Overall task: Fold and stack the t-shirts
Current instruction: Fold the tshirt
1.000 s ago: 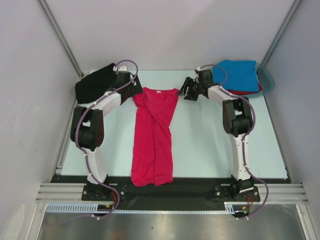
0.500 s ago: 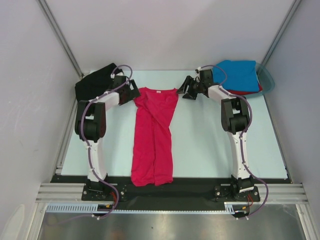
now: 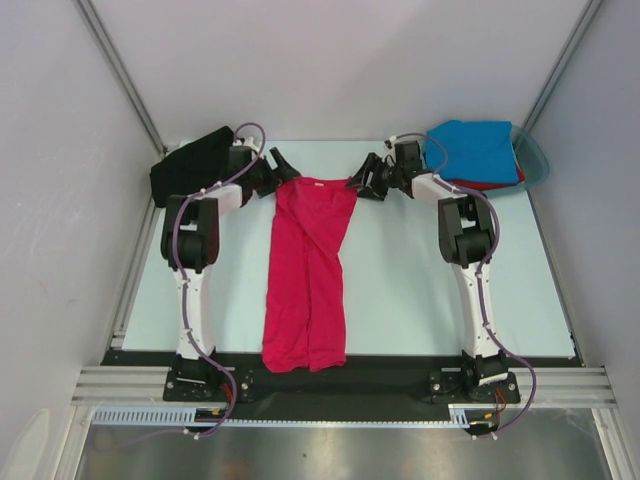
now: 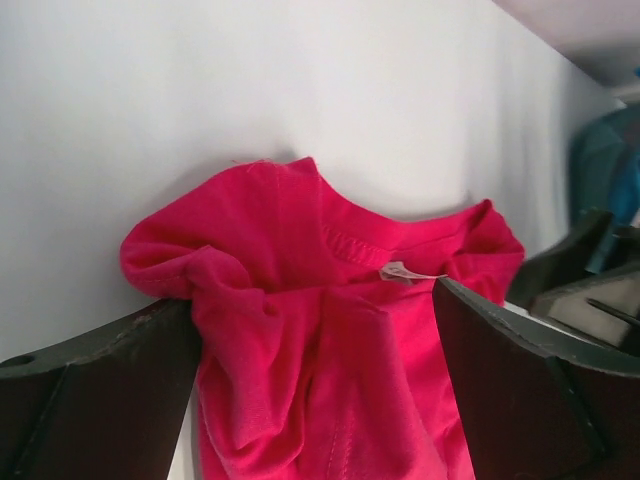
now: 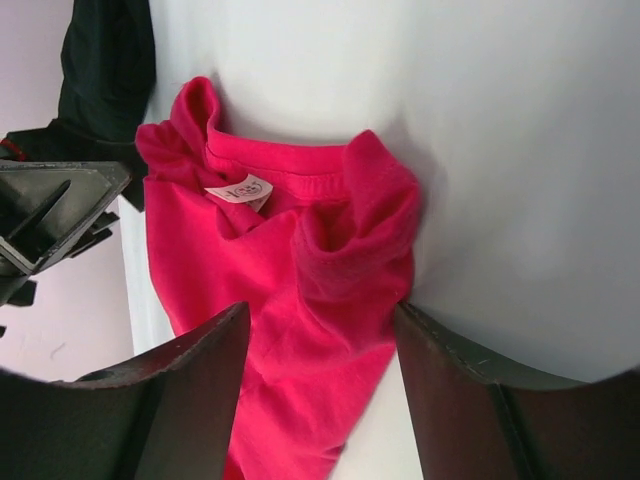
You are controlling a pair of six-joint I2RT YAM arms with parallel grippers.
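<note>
Crimson-pink t-shirt point(image 3: 305, 270), soft narrow fold, left pincer point(image 4: 315, 297) — jaws apart, right pincer point(image 5: 322, 310) likewise

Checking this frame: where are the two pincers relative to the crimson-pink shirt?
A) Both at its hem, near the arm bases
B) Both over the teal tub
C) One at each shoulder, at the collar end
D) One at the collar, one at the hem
C: the top view shows the left pincer and right pincer flanking the collar end of the crimson-pink shirt, and each wrist view shows a shoulder between jaws that stand apart.
</note>
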